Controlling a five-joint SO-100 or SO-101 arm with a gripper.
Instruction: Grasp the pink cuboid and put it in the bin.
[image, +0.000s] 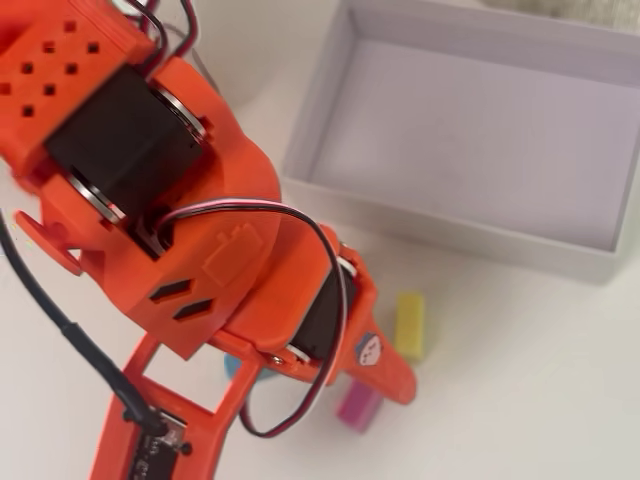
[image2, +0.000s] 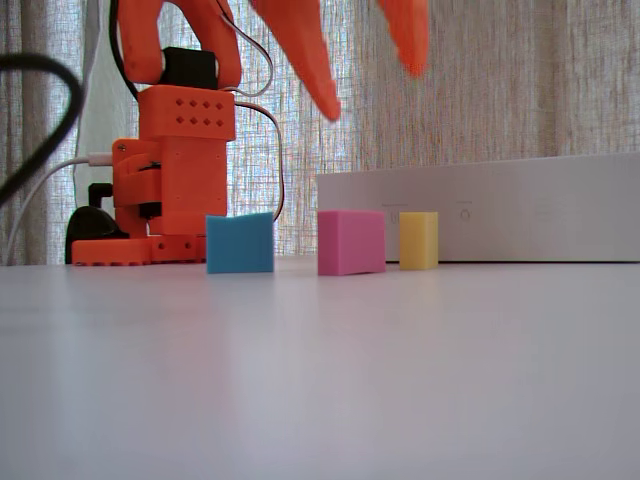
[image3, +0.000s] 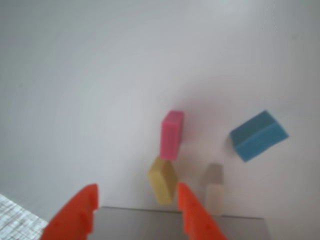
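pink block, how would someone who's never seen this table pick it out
In the fixed view, find the long white box at the back. Three small blocks stand in a row before it; the pink block is the middle one, between the blue block and the yellow block.

table (image2: 320, 380): white | on it: pink cuboid (image2: 351, 242), blue block (image2: 240, 243), yellow block (image2: 419, 240), bin (image: 470, 150)

Blue block: a small matte blue cuboid (image2: 240, 243) resting on the table, standing alone.
Yellow block: a small matte yellow cuboid (image2: 419, 240), apart from it.
Table: smooth white surface (image2: 320, 380).
Backdrop: pale striped curtain (image2: 520, 80).
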